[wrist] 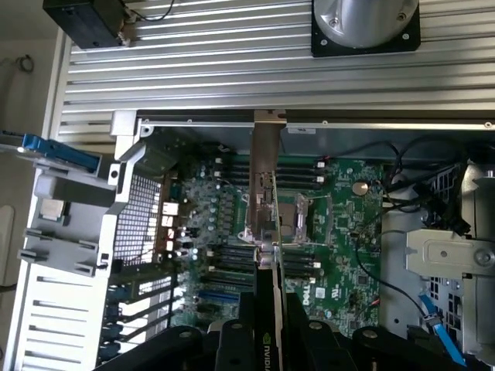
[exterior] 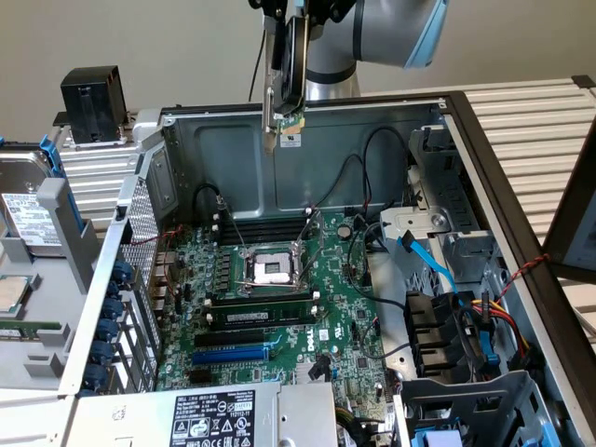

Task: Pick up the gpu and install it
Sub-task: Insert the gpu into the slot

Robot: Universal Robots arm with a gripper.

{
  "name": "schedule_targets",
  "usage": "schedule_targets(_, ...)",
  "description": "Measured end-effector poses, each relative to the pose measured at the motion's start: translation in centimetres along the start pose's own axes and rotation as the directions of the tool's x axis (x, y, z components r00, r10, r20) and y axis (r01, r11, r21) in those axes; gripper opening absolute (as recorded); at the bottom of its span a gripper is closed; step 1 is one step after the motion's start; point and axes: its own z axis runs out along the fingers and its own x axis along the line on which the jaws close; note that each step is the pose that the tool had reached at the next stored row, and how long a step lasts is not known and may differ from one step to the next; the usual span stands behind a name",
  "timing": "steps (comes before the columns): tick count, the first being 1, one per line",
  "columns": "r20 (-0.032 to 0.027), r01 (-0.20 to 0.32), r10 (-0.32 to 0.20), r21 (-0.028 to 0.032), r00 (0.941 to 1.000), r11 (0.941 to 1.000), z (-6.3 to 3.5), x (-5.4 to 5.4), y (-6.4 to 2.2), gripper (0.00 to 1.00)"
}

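Note:
The gpu [exterior: 291,70] hangs upright above the open computer case. It is a black card on a thin green board, with its metal bracket [exterior: 271,102] pointing down toward the case's back wall. My gripper [exterior: 292,23] is shut on the card's upper part. In the wrist view the gpu [wrist: 267,309] appears edge-on, black shroud between my fingers [wrist: 232,344], and its bracket [wrist: 266,178] reaches out over the green motherboard [wrist: 348,232]. The card is well above the board and touches nothing. The motherboard [exterior: 345,307] lies flat in the case, with a blue slot [exterior: 231,354] and black slots near its front.
The CPU socket [exterior: 268,270] sits mid-board with RAM slots [exterior: 261,303] beside it. Black cables [exterior: 372,158] loop over the case's back wall. A drive cage with blue and coloured cables [exterior: 466,317] is at the exterior view's right. A power supply [exterior: 214,414] is at the front and a black box [exterior: 91,102] at the left.

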Motion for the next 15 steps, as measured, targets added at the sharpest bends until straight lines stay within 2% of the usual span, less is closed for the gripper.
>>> schedule_targets(3,0.0000,0.000,0.000,0.0000,1.0000,1.0000,0.00,0.00,0.00,0.27)
schedule_targets(8,0.0063,0.001,-0.001,0.0001,1.0000,1.0000,0.04,0.01,0.11,0.27)
schedule_targets(11,-0.0010,0.048,-0.048,0.0092,0.9988,0.9988,0.07,0.01,0.13,0.27)
schedule_targets(15,-0.0143,0.119,-0.119,0.0221,0.9928,0.9926,0.12,0.00,0.12,0.27)
